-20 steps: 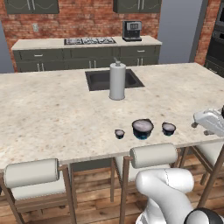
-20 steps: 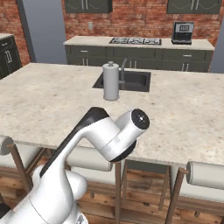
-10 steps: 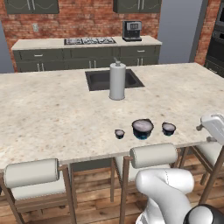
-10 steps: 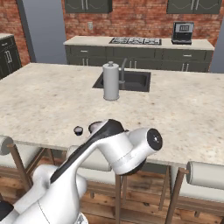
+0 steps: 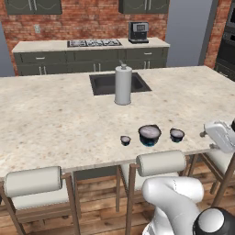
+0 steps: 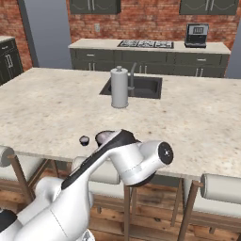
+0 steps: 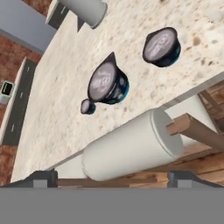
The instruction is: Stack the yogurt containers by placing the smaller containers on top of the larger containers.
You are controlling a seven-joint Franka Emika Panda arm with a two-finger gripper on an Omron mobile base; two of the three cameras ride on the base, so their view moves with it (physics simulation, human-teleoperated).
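Three yogurt cups sit in a row near the counter's front edge, low and right of centre in the left base view: the tiny cup [image 5: 125, 140] at the row's left end, the big blue-based cup [image 5: 149, 135] in the middle, the mid cup [image 5: 176, 134] at the right. All stand apart, none stacked, so the task looks not yet begun.

The hand [image 5: 222, 136] shows at the right edge of that view, off the counter's front corner and beyond the mid cup. In the hand view the gripper [image 7: 112, 177] stands wide with nothing between its tips [image 7: 43, 178], which rise at the bottom edge. From there the mid cup [image 7: 162, 47] lies upper right, the big cup [image 7: 108, 83] at centre, the tiny cup [image 7: 88, 106] just lower left of it. A stool's padded roll [image 7: 131, 150] crosses the frame between the tips and the cups.

So the cups lie ahead of the claw and above the stool line; the mid cup is nearest to the hand, and probably the first to fetch. Being round, the cups have no long axis to line up with.

The counter [image 5: 55, 119] behind the row is open back to the grey cylinder [image 5: 123, 85] by the sink [image 5: 106, 84]. The tight side is the front, where the cups stand close to the edge, with stools [image 5: 158, 163] just below it.
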